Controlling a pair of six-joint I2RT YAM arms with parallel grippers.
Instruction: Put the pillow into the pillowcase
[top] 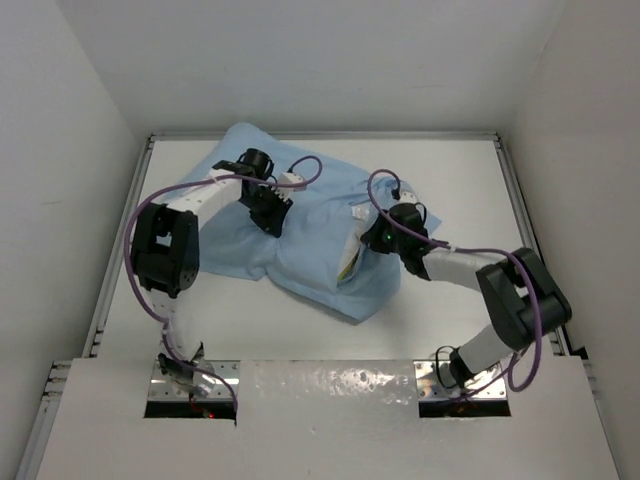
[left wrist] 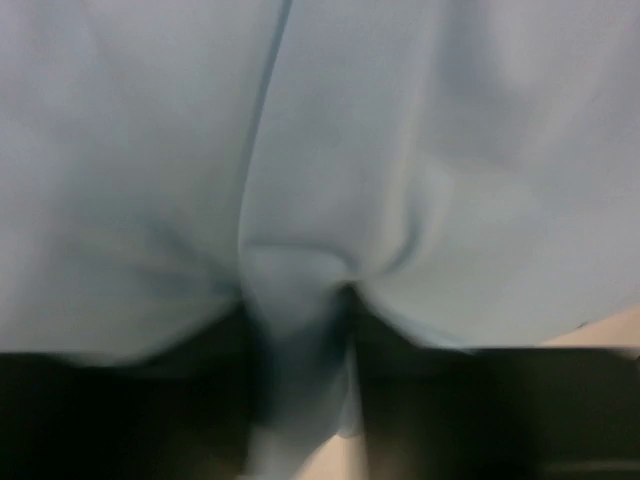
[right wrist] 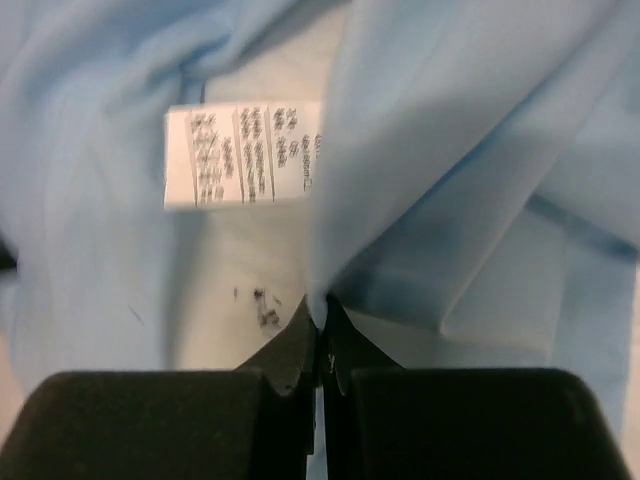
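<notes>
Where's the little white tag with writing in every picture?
Top external: the tag is right of centre, among the pillowcase folds.
Left wrist: not in it, only blue cloth.
Right wrist: the tag is upper left.
Shared landmark: the blue pillowcase.

Overhead view: fixed above and behind both arm bases [top: 185, 365], looking down on the whole table [top: 460, 190]. Both wrist views face the pillowcase [top: 320, 215] at very close range, the left blurred; that fabric is common to all three.
</notes>
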